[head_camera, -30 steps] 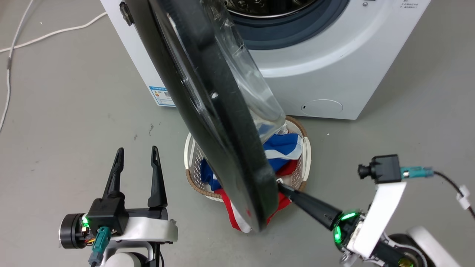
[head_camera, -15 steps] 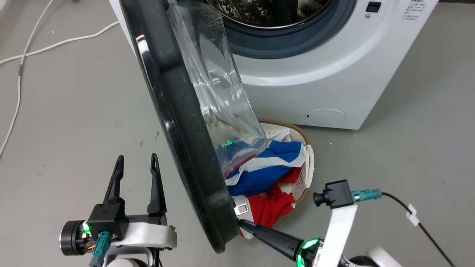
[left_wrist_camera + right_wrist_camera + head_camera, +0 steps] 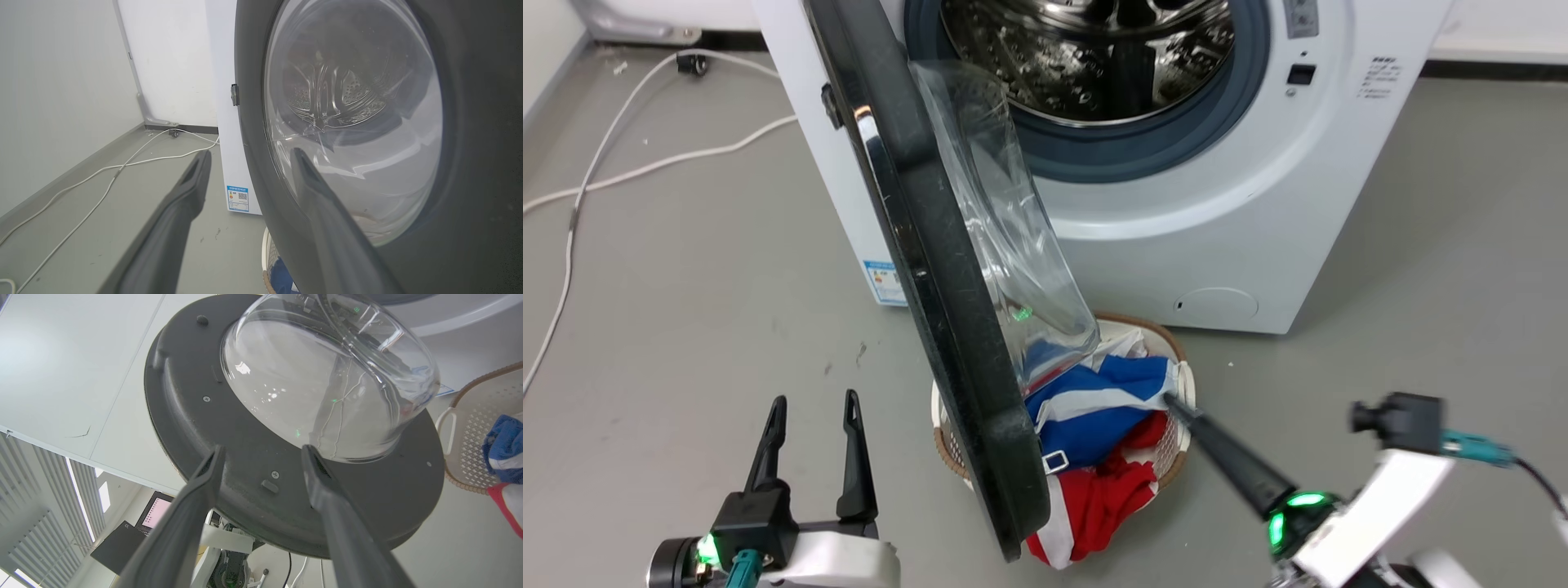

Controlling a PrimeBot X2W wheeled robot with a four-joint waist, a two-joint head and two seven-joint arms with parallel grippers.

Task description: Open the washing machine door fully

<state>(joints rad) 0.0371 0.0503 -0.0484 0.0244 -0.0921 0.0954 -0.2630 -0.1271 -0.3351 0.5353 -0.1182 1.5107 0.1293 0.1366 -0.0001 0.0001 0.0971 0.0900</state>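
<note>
While the washing machine door (image 3: pixel 947 327) is clearly unlatched in the head view, hinged on the left and sticking out toward the robot roughly square to the washing machine (image 3: pixel 1217 229) front, I'd call this fully open, with no more leftward swing to go. The left gripper (image 3: pixel 815 398) sits near, left of the door, fingers spread and empty. The right gripper (image 3: pixel 1174 398) points over the laundry basket (image 3: pixel 1143 325) right of the door, apparently not touching it. Left wrist view: the door's outer face is just beside the spread fingers. Right wrist view: fingers apart, holding nothing, facing the glass-bowl side.
</note>
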